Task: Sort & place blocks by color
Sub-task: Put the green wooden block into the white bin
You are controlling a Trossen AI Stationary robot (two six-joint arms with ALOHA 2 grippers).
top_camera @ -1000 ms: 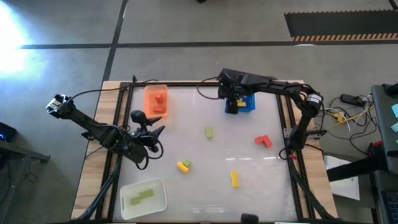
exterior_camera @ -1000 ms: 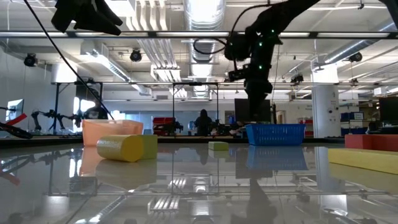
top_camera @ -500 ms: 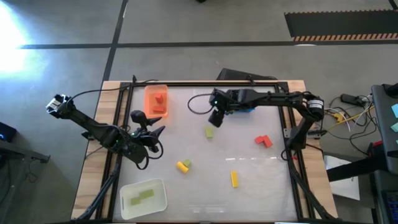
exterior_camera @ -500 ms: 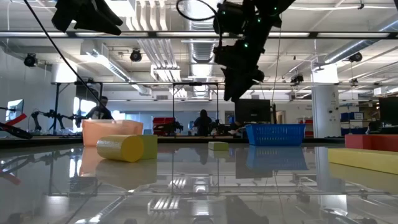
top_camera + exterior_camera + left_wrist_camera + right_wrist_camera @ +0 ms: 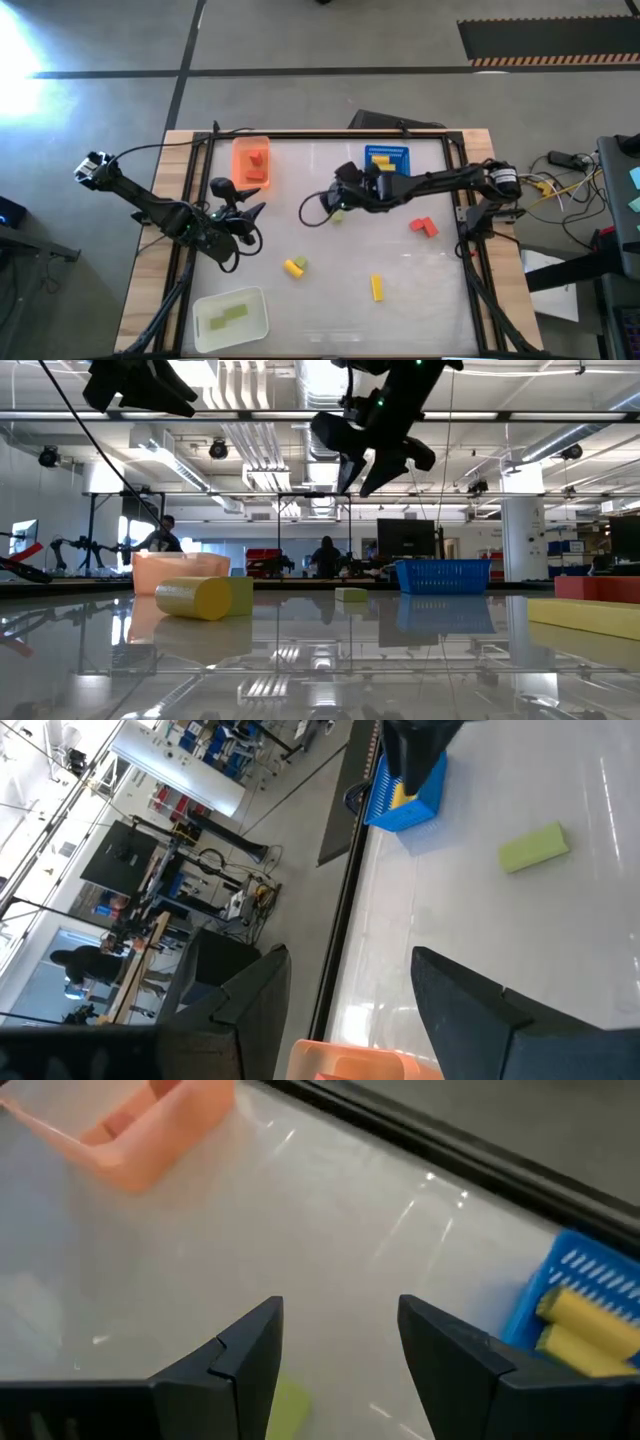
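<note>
My right gripper is open and empty, up in the air above a light green block lying flat at the table's middle. In the right wrist view the block shows low between the fingers, and in the low view the gripper hangs well above it. My left gripper waits open at the table's left. A yellow and a green block, a yellow bar and red blocks lie loose on the table.
An orange tray with red blocks stands at the far left. A blue tray with yellow blocks stands at the far middle. A white tray with green blocks is at the near left. A raised black metal frame rims the table.
My right gripper has left the blue tray and swung toward the table's near left, turning as it went. It now stands over the green block at the middle. The blocks on the table have not moved.
</note>
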